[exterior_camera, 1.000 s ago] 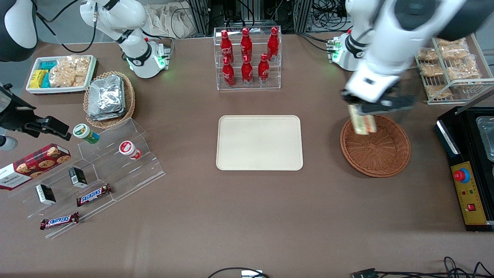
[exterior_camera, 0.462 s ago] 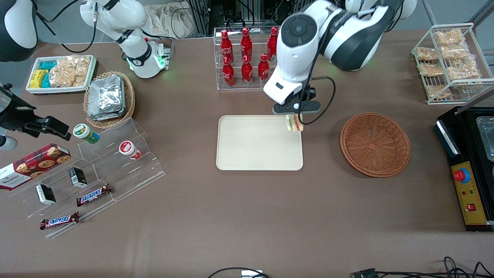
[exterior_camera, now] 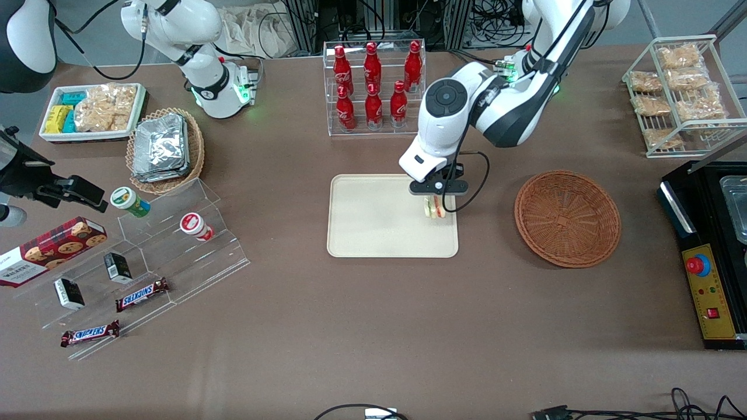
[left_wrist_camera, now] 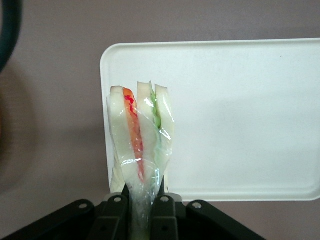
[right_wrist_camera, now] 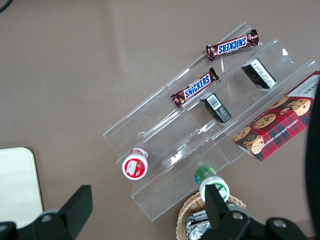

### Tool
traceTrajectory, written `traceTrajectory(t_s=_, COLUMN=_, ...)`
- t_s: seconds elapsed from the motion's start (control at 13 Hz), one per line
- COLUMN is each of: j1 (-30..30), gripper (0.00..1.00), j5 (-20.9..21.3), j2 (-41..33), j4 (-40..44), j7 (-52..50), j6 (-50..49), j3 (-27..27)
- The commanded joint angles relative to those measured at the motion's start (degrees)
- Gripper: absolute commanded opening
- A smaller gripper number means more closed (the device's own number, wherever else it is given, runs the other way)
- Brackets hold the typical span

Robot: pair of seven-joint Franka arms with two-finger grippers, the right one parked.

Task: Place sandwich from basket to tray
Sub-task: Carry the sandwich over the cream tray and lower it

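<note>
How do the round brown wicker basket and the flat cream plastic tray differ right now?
The round brown wicker basket is woven and dished; the flat cream plastic tray is smooth, rectangular and low-rimmed. The basket holds nothing; above the tray's edge nearest the basket, the gripper holds the wrapped sandwich. Both rest flat on the brown table.

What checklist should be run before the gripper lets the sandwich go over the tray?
1. Gripper shut on the sandwich: ok.
2. Sandwich above the tray, near its edge toward the basket: ok.
3. Sandwich resting on the tray surface: not yet.
4. Tray bare where the sandwich would land: ok.
5. Basket holds nothing more: ok.
6. Sandwich wrap intact in the wrist view: ok.
</note>
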Motion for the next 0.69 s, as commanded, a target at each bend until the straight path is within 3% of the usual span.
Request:
traceTrajectory(t_s=0.0, j1=1.98, gripper=0.0, j5=0.86, j2=1.81, j4=-5.75, j7=0.44, j6=10.05, j3=-0.13)
traceTrajectory(t_s=0.46, j1=4.53, gripper=0.0, j5=4.98, j2=10.35, j4=-5.94, j7=0.36, j6=18.34, j3=1.36)
traceTrajectory(t_s=0.54, j1=4.53, gripper=0.3, j5=5.07, j2=10.96, j4=-5.77, j7=0.36, j6=18.61, j3=1.46)
traceTrajectory(t_s=0.62, j1=4.62, gripper=0.99, j5=5.07, j2=10.97, j4=-5.68, j7=0.36, j6=18.53, j3=1.46)
